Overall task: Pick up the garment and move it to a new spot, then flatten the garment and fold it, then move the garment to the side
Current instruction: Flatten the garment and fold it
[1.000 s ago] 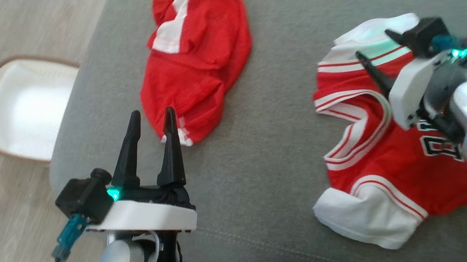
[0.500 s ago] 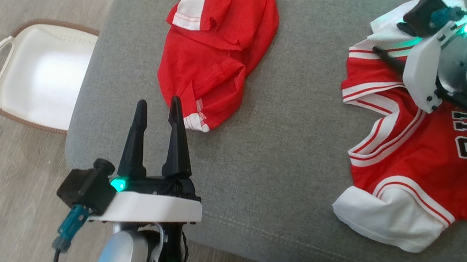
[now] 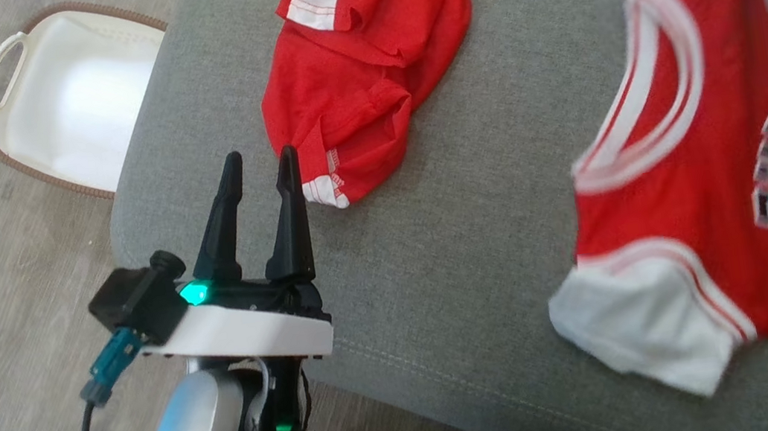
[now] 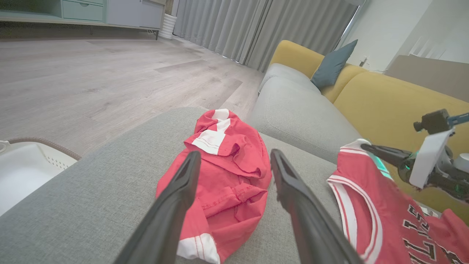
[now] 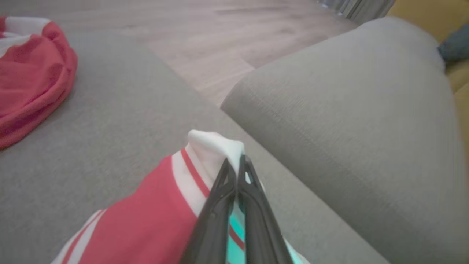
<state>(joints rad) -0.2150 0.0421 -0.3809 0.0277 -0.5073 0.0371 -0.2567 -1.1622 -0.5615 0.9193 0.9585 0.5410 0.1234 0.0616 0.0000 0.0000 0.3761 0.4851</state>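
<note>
jersey (image 3: 720,146) clamped by the right gripper (image 5: 236,163)

the jersey is being held right of the crumpled red shirt (image 3: 364,75), well apart from it, a white corner pinched between the right gripper's closed fingers. the left gripper (image 3: 259,169), fingers apart, is being held just beside that shirt, farther off.
</note>
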